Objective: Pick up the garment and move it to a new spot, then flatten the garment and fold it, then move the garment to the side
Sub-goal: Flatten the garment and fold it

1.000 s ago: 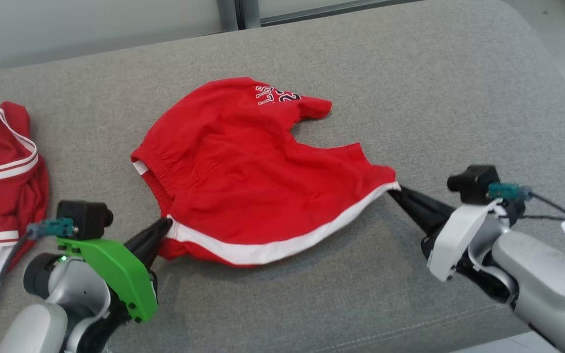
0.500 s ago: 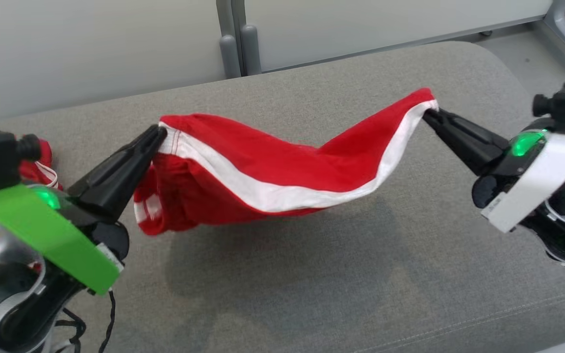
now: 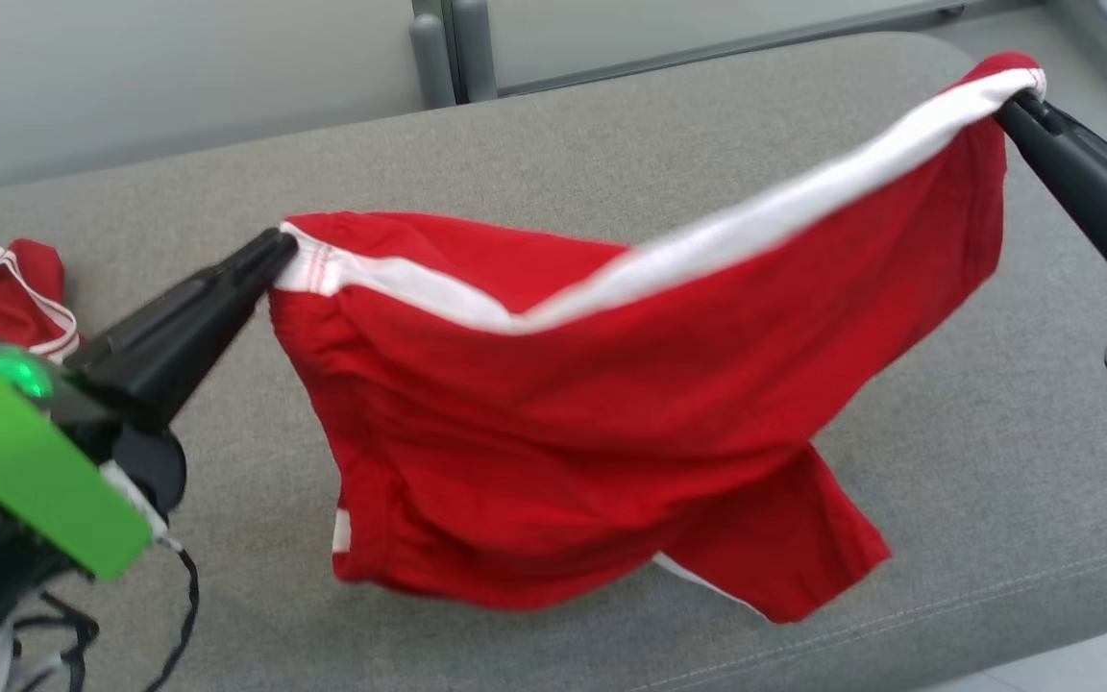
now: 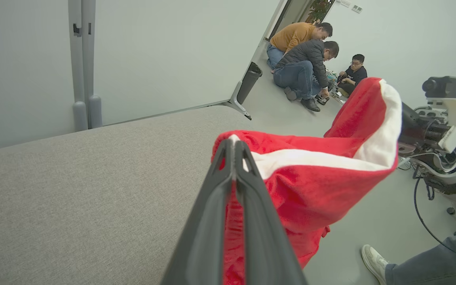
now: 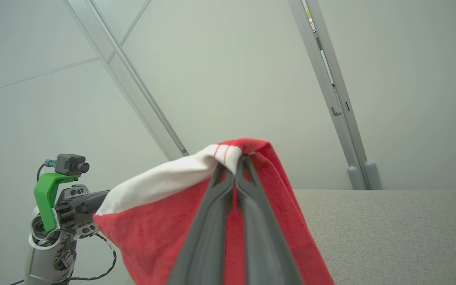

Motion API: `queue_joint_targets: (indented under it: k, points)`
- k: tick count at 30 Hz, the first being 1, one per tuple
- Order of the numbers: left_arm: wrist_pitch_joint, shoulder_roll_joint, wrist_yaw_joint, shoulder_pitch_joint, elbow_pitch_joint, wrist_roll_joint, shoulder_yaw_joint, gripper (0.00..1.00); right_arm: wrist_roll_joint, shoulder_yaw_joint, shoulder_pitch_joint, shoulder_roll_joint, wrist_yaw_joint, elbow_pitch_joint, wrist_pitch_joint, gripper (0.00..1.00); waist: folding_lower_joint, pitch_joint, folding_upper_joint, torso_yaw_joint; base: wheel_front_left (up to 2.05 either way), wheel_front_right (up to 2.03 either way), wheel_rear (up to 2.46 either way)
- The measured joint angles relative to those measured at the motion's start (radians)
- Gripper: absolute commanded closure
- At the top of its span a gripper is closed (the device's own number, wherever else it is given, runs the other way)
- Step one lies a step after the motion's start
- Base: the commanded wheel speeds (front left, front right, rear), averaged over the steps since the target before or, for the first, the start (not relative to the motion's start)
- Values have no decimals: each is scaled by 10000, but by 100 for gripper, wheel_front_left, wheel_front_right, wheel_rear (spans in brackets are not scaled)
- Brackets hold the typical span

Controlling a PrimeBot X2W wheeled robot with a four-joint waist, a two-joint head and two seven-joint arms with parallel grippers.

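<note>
Pinching one end of a white-trimmed hem, the left gripper (image 3: 282, 252) has its two dark fingers pressed flat together, cloth caught between them only at the tips in the left wrist view. The right gripper (image 3: 1013, 101) is likewise clamped tight on the other end of that hem, fingertips biting just under the stitched white corner. Between the two hangs a pair of red shorts (image 3: 611, 413), the white band (image 3: 707, 240) strung as the top edge, sagging in the middle and rising toward the right gripper, which sits higher in the head view. The body of the shorts drapes below in loose folds, one leg trailing lower right. Beneath is a grey upholstered cushion (image 3: 611, 125); I cannot tell whether the lowest fold touches it. A green bracket (image 3: 25, 461) shows on the left wrist, with a lit green lamp just beside it. A second red garment (image 3: 20, 288) with white stripes lies on the cushion at far left, apart from the shorts. Pale partition panels stand behind. Beyond the cushion's end, three people (image 4: 311, 51) sit on the floor near a black bin (image 4: 249, 81); a white shoe (image 4: 372, 257) and a trouser leg show nearer.
</note>
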State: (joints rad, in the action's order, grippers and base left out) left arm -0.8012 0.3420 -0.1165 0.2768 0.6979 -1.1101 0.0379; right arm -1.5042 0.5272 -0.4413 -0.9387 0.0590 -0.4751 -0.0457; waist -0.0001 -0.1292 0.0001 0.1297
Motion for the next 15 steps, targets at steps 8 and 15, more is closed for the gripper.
queue_joint_targets:
  k: [8, 15]
  points:
    - [-612, 171, -81, 2298, -3791, 997, 589, 100, -1321, -290, -1683, 2171, -1066, 2272, 290, 100, 0, -1016, 0, -78, 0, 0, 0]
    - [2211, -1319, -58, 6552, -5173, 3906, 991, 100, 688, -1099, -6266, 3526, -2080, 4125, -562, 100, 1, -1965, 0, -277, 0, 0, 0]
